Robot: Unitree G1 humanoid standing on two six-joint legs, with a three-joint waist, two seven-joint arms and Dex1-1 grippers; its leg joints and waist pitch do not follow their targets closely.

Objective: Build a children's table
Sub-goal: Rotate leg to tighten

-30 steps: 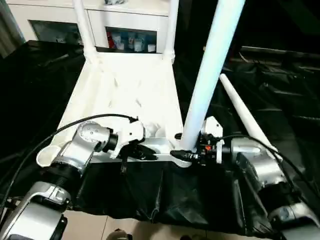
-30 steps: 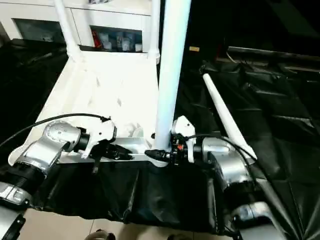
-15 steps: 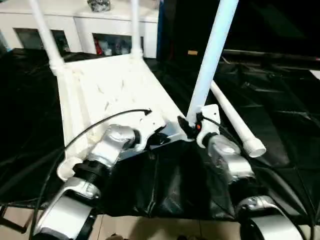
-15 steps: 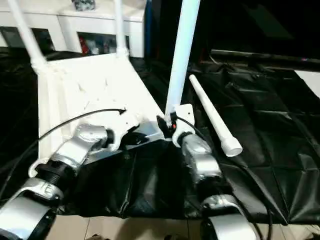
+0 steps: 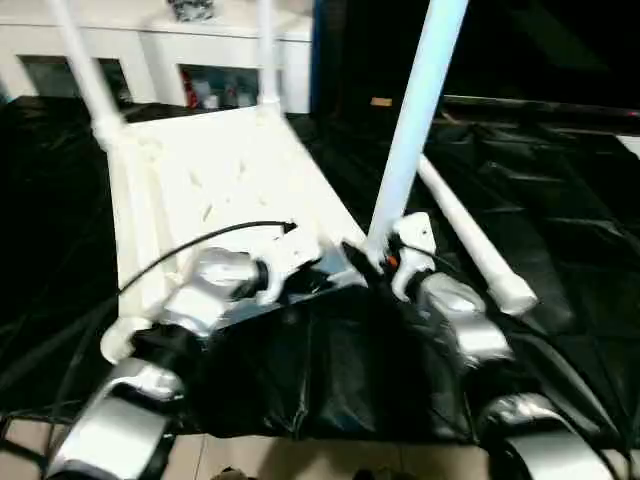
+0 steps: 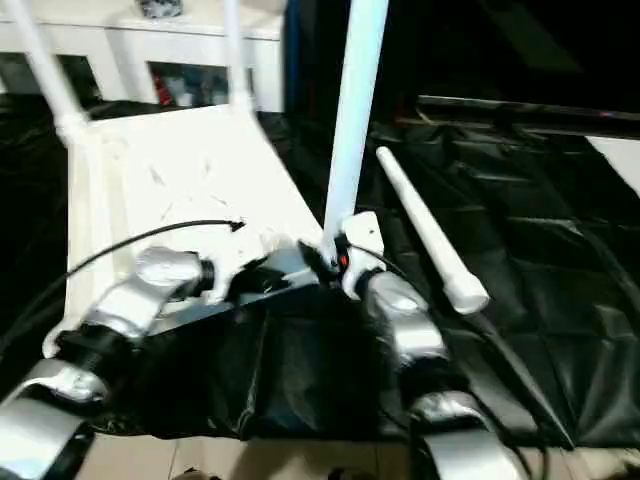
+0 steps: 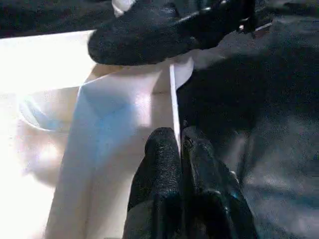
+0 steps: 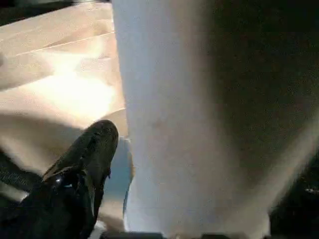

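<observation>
- Where it lies ribbed side up on the black sheet (image 5: 560,200), the white tabletop (image 5: 230,170) takes up the centre-left of the head views, running from the upper left down toward the middle.
- Two far legs stand upright in its far corner sockets, one at the upper left (image 5: 85,70) and one near the top centre (image 5: 265,50).
- The near leg (image 5: 410,130) rises steeply from the near right corner of the tabletop, just right of centre, and runs out of the top of the frame.
- The loose leg (image 5: 470,235) lies flat on the sheet to the right of the tabletop, slanting from the centre down toward the right, its wide end nearest the camera; it is apart from the tabletop.
- The left gripper (image 7: 178,137) sits at the tabletop's near edge, at centre frame; in the left wrist view its two black fingers (image 7: 162,149) are pressed together on the thin upright wall of the rim, one on each side.
- The right gripper (image 5: 365,258) is at the foot of the near leg, right beside the corner socket; whether it grips the leg or stands loose around it cannot be told.
- Behind the tabletop, along the top left, stands a white cabinet (image 5: 200,60) with glass doors.
</observation>
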